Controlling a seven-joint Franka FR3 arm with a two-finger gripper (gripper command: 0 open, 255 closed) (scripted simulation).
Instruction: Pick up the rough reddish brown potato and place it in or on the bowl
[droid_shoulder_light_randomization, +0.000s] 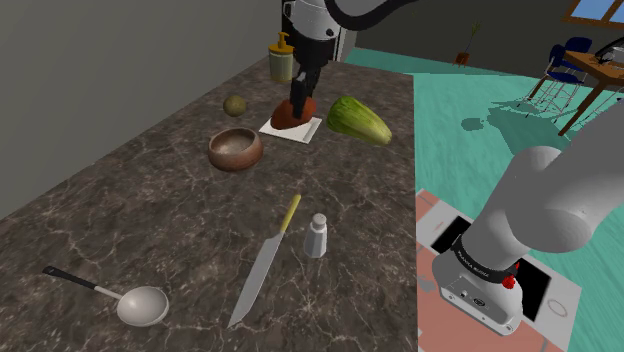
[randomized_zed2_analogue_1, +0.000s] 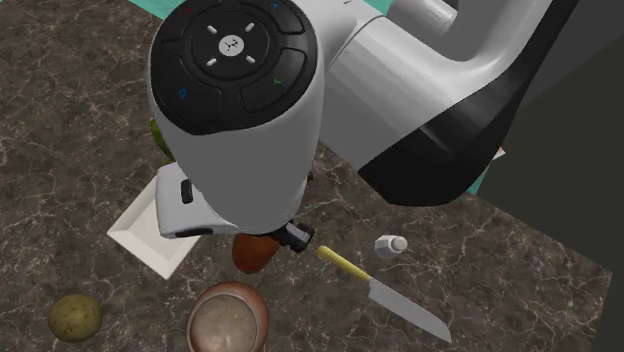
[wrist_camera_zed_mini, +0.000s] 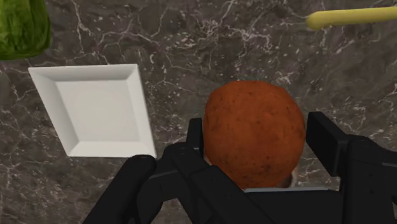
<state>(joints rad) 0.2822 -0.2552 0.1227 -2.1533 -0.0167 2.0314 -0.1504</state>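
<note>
My black gripper (droid_shoulder_light_randomization: 297, 104) is shut on the rough reddish brown potato (droid_shoulder_light_randomization: 291, 114). In the wrist view the two fingers (wrist_camera_zed_mini: 321, 135) clasp the potato (wrist_camera_zed_mini: 253, 132) from both sides, over dark marble counter beside a white square plate (wrist_camera_zed_mini: 94, 109). The brown bowl (droid_shoulder_light_randomization: 235, 149) stands on the counter toward the shoulder view's left of the potato, a short way off and with nothing in it. In the second exterior view the potato (randomized_zed2_analogue_1: 253, 251) hangs just under the white hand, between the plate (randomized_zed2_analogue_1: 148, 233) and the bowl (randomized_zed2_analogue_1: 228, 320).
A green gourd-like vegetable (droid_shoulder_light_randomization: 359, 120) lies at the shoulder view's right of the plate. A small round greenish fruit (droid_shoulder_light_randomization: 234, 105) and a soap dispenser (droid_shoulder_light_randomization: 281, 59) stand farther back. Nearer are a yellow-handled knife (droid_shoulder_light_randomization: 264, 264), a salt shaker (droid_shoulder_light_randomization: 316, 236) and a metal ladle (droid_shoulder_light_randomization: 128, 301).
</note>
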